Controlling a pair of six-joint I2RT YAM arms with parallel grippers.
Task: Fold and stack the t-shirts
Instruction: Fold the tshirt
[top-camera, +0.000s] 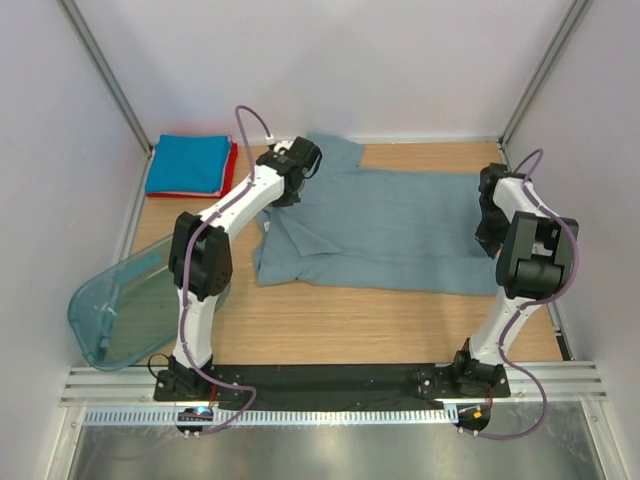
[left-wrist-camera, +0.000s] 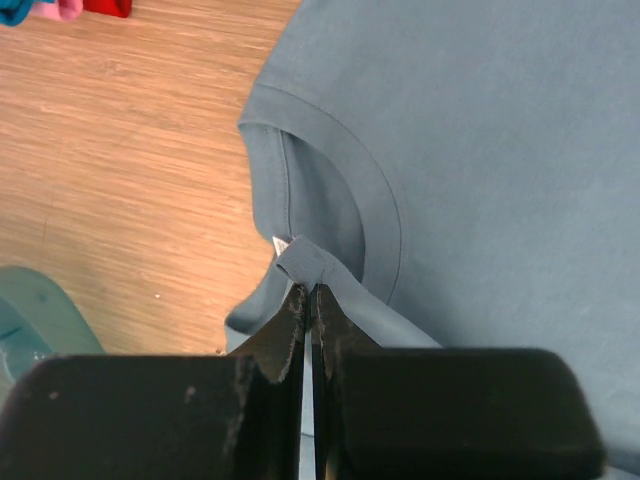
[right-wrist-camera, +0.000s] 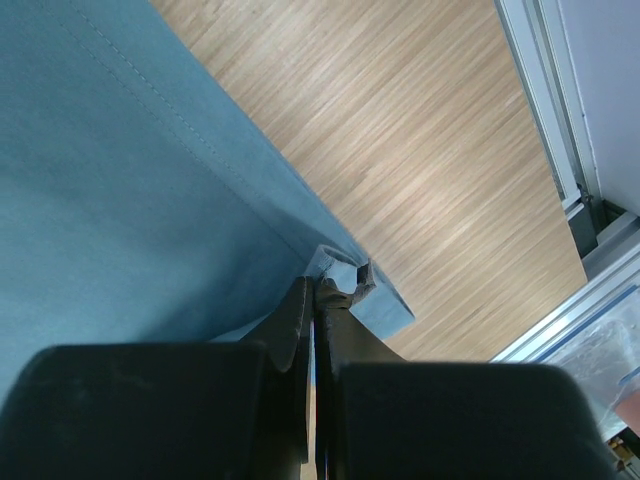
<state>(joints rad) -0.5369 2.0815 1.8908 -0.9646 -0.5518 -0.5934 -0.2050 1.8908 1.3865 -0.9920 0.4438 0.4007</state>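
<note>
Pinching the two ends of a spread t-shirt ahead of a fold

Left gripper (left-wrist-camera: 308, 292): jaws closed on a small tuck of collar (left-wrist-camera: 352, 195), with the white neck label (left-wrist-camera: 281, 243) just beyond the fingertips. Right gripper (right-wrist-camera: 318, 288): jaws closed on a bottom corner of the hem (right-wrist-camera: 215, 150), a crumple of cloth showing at the tips. Between the two grips the grey-blue t-shirt (top-camera: 400, 228) lies flat on the table (top-camera: 340, 325), slightly rumpled at the sleeve below the left fingers. Outward of the left fingers sit the folded blue and red t-shirts (top-camera: 190, 163); nearer the arm's base stands the teal tub (top-camera: 125, 305).

Likely hazards: both holds take only a thin edge, so cloth may slide out once its weight comes onto the fingers. Whether each pinch catches one layer or two cannot be told; a single layer would let the shirt open on lifting. Uneven raising of the two ends would probably skew the fold line, and the rumpled sleeve may be trapped inside it
</note>
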